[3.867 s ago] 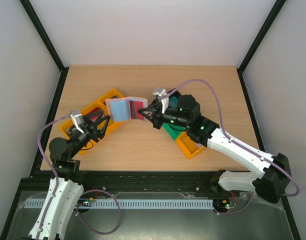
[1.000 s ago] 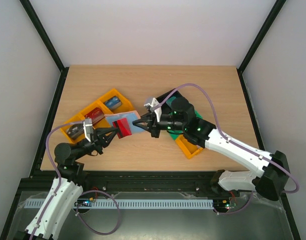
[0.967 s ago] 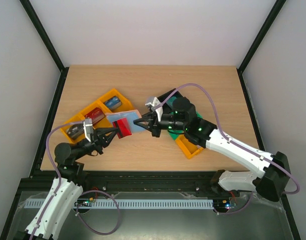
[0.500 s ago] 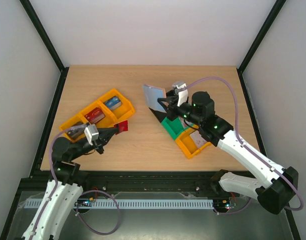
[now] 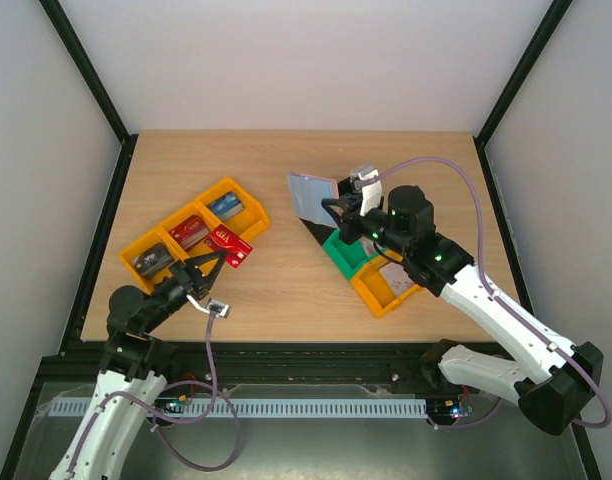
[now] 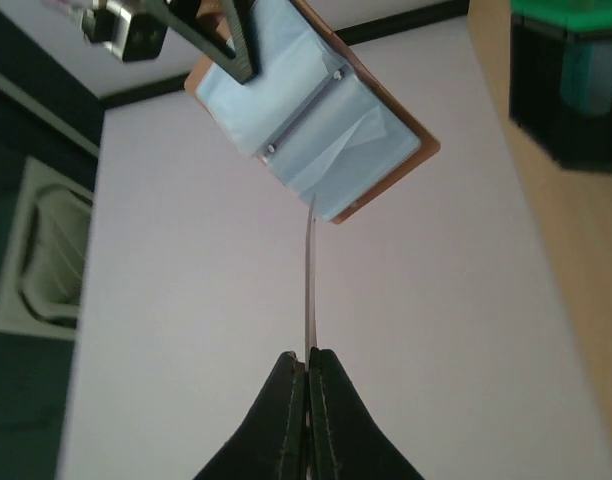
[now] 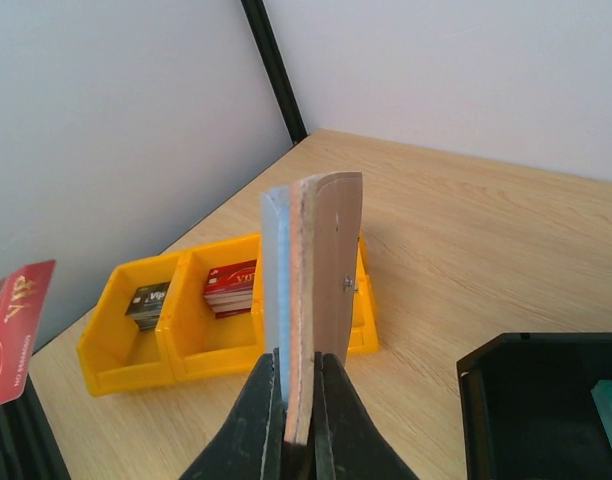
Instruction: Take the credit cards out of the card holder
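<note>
My left gripper (image 5: 218,260) is shut on a red credit card (image 5: 230,247), which hangs face-up just off the near side of the orange bin (image 5: 231,184). In the left wrist view that credit card (image 6: 308,290) shows edge-on as a thin line rising from the gripper (image 6: 308,356). The card holder (image 5: 311,194), brownish-pink outside and pale blue-grey inside, is held raised above the table by my right gripper (image 5: 332,206). In the right wrist view the card holder (image 7: 324,260) stands upright, folded nearly shut, with the gripper (image 7: 297,372) shut on its lower edge.
The orange bin has three compartments holding stacks of dark (image 5: 148,262), red (image 5: 191,232) and blue (image 5: 226,207) cards. Under the right arm stand a green bin (image 5: 343,256), a second orange bin (image 5: 379,293) and a black bin (image 7: 546,400).
The red card has come out of the holder. My left gripper has held it beside the orange bin and turned it flat; my right gripper has lifted the holder away to the right.
</note>
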